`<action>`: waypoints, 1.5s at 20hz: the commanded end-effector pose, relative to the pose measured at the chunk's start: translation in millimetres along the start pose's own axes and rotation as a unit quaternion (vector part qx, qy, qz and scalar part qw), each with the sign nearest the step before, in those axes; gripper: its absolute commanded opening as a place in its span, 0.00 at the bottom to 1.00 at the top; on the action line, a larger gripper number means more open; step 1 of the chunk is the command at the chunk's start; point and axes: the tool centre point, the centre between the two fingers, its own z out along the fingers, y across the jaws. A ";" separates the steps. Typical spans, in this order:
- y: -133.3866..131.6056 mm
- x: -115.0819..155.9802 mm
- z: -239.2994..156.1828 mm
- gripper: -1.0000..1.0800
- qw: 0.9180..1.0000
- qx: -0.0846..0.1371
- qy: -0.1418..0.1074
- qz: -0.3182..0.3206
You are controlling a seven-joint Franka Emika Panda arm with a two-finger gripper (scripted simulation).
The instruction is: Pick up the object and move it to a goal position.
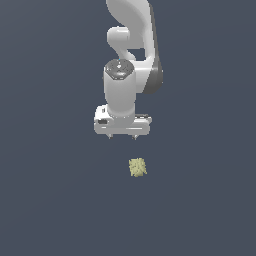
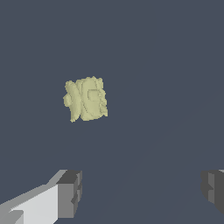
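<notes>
The object is a small pale olive-yellow lumpy cube lying on the dark grey floor. It also shows in the wrist view. My white gripper hangs above the floor, pointing down, apart from the object, which shows lower in the exterior view and slightly toward its right. The fingers are spread wide and hold nothing. In the wrist view the two grey fingertips stand far apart, and the object lies outside the gap between them, off toward one finger.
The dark grey floor stretches flat all around. The white arm rises behind the gripper toward the top of the exterior view.
</notes>
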 end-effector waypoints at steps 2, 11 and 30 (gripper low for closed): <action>-0.3 0.0 0.0 0.96 1.000 0.000 0.000 0.000; -3.1 -0.5 4.6 0.96 1.000 0.009 -0.002 0.008; -40.3 43.7 44.6 0.96 0.999 0.003 -0.001 -0.049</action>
